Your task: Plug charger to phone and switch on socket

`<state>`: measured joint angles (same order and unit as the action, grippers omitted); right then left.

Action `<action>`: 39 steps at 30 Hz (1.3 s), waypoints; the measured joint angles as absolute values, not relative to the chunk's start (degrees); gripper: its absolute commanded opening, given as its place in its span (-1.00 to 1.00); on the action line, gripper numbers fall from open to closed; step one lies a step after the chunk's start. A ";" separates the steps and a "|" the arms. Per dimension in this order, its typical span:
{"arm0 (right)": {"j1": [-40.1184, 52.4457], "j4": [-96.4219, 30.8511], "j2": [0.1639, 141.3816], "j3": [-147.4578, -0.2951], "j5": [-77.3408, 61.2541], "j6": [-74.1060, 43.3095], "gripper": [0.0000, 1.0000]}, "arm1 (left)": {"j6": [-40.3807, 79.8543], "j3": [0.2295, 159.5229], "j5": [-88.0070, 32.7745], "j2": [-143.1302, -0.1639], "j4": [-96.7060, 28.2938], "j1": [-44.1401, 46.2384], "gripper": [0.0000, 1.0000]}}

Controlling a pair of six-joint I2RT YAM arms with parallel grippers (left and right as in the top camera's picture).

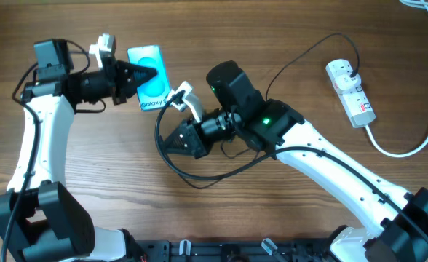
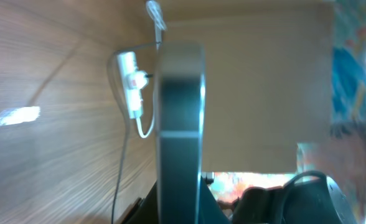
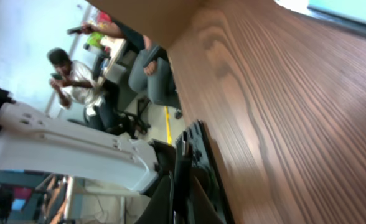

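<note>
Left gripper (image 1: 143,73) is pinching the phone (image 1: 152,91), right gripper (image 1: 169,143) is pinching the charger (image 1: 312,47); plugging in and switching the socket (image 1: 351,91) are remaining.

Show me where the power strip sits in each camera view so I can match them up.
Overhead: the power strip lies at the upper right, near the table's right edge.
Left wrist: it appears small, upper left of centre.
Right wrist: not in it.
Shared landmark: the thick white cord curling off the strip's end, seen overhead and from the left wrist.
</note>
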<state>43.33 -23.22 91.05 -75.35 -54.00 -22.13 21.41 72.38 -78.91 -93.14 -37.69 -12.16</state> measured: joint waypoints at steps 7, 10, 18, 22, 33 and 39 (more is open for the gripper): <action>40.16 -16.47 91.05 -75.33 -56.77 -29.36 -0.91 | 23.11 72.38 -86.96 -93.14 -34.33 -11.90 -0.92; 39.81 -16.62 91.05 -75.33 -56.77 -32.99 -0.91 | 23.66 72.38 -87.18 -93.14 -34.28 -11.90 -0.92; 39.81 -17.28 91.05 -75.33 -54.76 -35.33 -0.91 | 25.63 72.38 -87.59 -93.14 -34.26 -11.75 -0.92; 39.81 -13.15 91.70 -75.33 -54.33 -36.45 -0.91 | 25.87 72.38 -87.64 -93.14 -32.99 -10.94 -0.92; 39.81 -11.75 93.60 -75.33 -56.10 -35.73 -0.91 | 32.73 72.36 -88.25 -93.14 -21.02 -10.44 -0.92; 39.46 -11.27 93.60 -75.33 -56.34 -34.39 -0.91 | 36.97 72.36 -88.25 -93.14 -18.79 -10.44 -0.92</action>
<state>39.46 -11.27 93.60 -75.33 -56.34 -34.39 36.97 72.36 -88.25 -93.14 -18.79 -10.44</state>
